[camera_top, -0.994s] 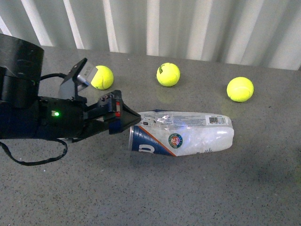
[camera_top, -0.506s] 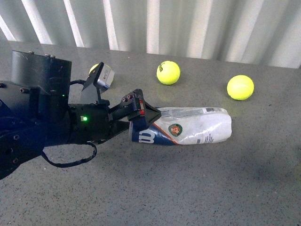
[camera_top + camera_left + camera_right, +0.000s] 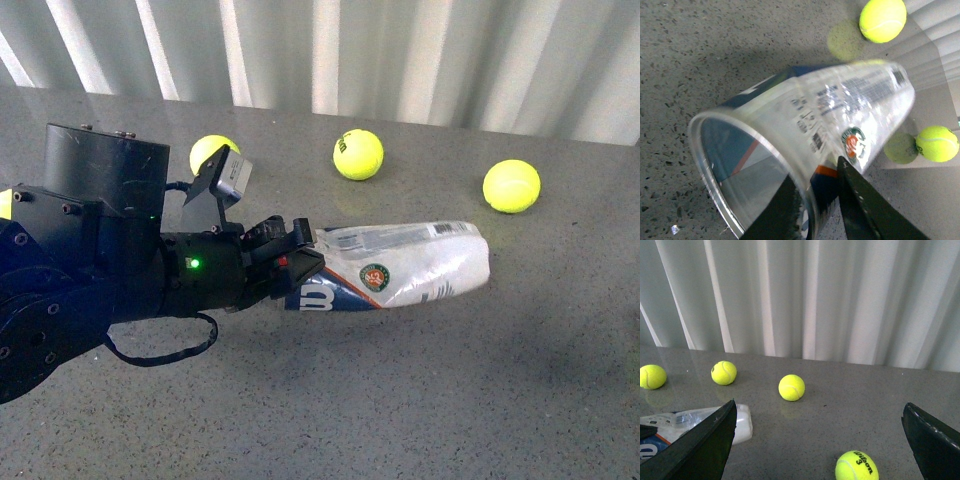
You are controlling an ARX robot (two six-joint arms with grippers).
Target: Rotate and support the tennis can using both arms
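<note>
can (image 3: 420,265) lies on its side over the grey table (image 3: 450,400), mid-frame in front view. open end toward the robot's left, closed end toward its right and a bit higher in the picture. can't tell if the body touches the table. navy end with the white w is at the mouth, round logo faces the front camera, barcode strip on top.

left gripper (image 3: 815,172) is clamped on the can wall at the mouth: one finger (image 3: 782,205) inside the tube, the other outside over the label, only the clear wall between them. rim (image 3: 696,150) rings the opening in the left wrist view. left arm (image 3: 90,270) comes in from the left edge, green light (image 3: 196,264) lit, grey module (image 3: 230,178) sticking up above the wrist.

right gripper (image 3: 818,407) is spread wide with nothing between the fingers; it shows only in its own wrist view. there the can's closed end sits just behind one fingertip, outside the gap.

left ball (image 3: 208,150) is half hidden behind the grey module, mid ball (image 3: 358,155) is beyond the can's middle, right ball (image 3: 511,186) is beyond the closed end. none touches the can. ball marked 3 (image 3: 856,466) lies on the table near the right gripper, apart from the others. white pleated curtain (image 3: 400,50) behind the table.
</note>
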